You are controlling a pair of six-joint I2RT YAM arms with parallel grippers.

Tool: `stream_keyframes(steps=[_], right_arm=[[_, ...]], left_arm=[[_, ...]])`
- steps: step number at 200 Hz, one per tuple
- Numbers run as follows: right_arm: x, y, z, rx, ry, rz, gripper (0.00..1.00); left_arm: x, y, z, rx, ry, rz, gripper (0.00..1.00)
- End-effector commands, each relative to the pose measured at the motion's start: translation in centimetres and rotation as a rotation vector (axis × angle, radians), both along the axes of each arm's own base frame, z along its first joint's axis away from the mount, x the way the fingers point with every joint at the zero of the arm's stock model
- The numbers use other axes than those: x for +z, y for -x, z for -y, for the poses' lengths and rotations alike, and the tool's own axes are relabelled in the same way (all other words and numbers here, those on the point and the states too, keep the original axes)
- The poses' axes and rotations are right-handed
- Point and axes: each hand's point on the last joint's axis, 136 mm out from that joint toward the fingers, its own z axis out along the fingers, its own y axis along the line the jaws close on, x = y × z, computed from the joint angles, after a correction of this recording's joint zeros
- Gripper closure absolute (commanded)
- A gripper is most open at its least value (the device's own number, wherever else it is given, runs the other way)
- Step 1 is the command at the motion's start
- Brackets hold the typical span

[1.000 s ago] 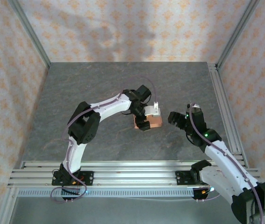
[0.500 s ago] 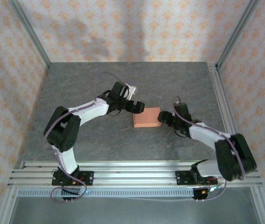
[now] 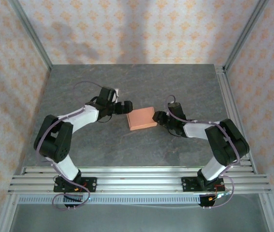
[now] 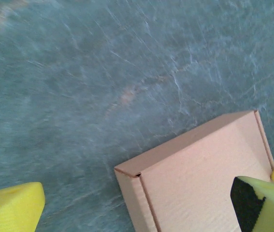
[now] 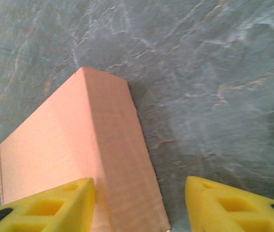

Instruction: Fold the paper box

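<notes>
- Paper box (image 3: 142, 118): salmon card, already a shallow closed rectangle. It lies flat mid-surface (image 3: 127, 150), between the two claws.
- Left claw (image 3: 126, 107): released, jaws spread wide, just beside the box's left end. In the left wrist view one yellow finger overlaps a box corner and the other sits well off over bare stone.
- Right claw (image 3: 159, 116): half-spread at the box's right end, nothing clamped. In the right wrist view one finger (image 5: 45, 208) sits over the box top. The other is clear of the side wall, with a gap showing.
- Risk: a pinch on that thin wall could dent or crease the card, as the wall looks to have little behind it.
- Risk: a push from the right alone could skid or turn the box, since the left claw braces nothing.
- Risk: a flap could spring back if it isn't tucked. I cannot tell whether the corner seam in the left wrist view is locked.
- Count: one box, two arms, two claws, four yellow fingers.
</notes>
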Motion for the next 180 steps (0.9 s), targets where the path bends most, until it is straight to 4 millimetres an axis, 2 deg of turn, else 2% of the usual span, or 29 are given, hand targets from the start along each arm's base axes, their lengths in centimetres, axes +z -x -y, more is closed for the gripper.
stream_keyframes(steps=[1,23,49,60,74,92,103,110,123,140,163,180], right_arm=[[1.3,-0.7,-1.3,0.013,-0.035,0.035,0.49],[2.8,-0.7,-0.7,0.007,-0.014,0.094,0.47],[5.3,-0.9,1.9,-0.005,0.137,0.216,0.24],[6.4,-1.0,3.7,-0.025,0.209,0.270,0.14],[7.8,-1.2,6.4,-0.068,0.273,0.322,0.07],[9.4,-1.3,10.4,-0.144,0.367,0.388,0.03],[9.6,-1.3,12.8,-0.187,0.468,0.413,0.02],[10.6,-1.1,14.1,-0.212,0.524,0.454,0.01],[10.6,-1.0,16.4,-0.261,0.636,0.477,0.00],[10.7,-1.2,18.9,-0.333,0.704,0.476,0.01],[10.8,-1.6,21.4,-0.394,0.813,0.511,0.01],[9.1,-2.4,22.8,-0.424,0.807,0.526,0.00]], left_arm=[[1.4,-0.3,-3.2,0.086,-0.018,0.063,0.00],[2.8,-0.1,-5.7,0.122,-0.047,0.114,0.00],[4.2,0.5,-9.1,0.175,-0.162,0.197,0.00],[4.9,0.8,-10.9,0.216,-0.220,0.242,0.00],[5.6,1.4,-13.2,0.270,-0.292,0.286,0.00],[6.2,2.1,-16.2,0.341,-0.365,0.330,0.00],[5.9,2.5,-17.8,0.380,-0.406,0.342,0.00],[5.7,2.7,-18.6,0.393,-0.429,0.361,0.00],[4.8,3.1,-20.0,0.415,-0.467,0.378,0.00],[4.1,3.4,-21.0,0.424,-0.504,0.423,0.00],[3.1,3.5,-21.1,0.411,-0.531,0.491,0.00],[3.1,3.0,-20.9,0.408,-0.521,0.543,0.00]])
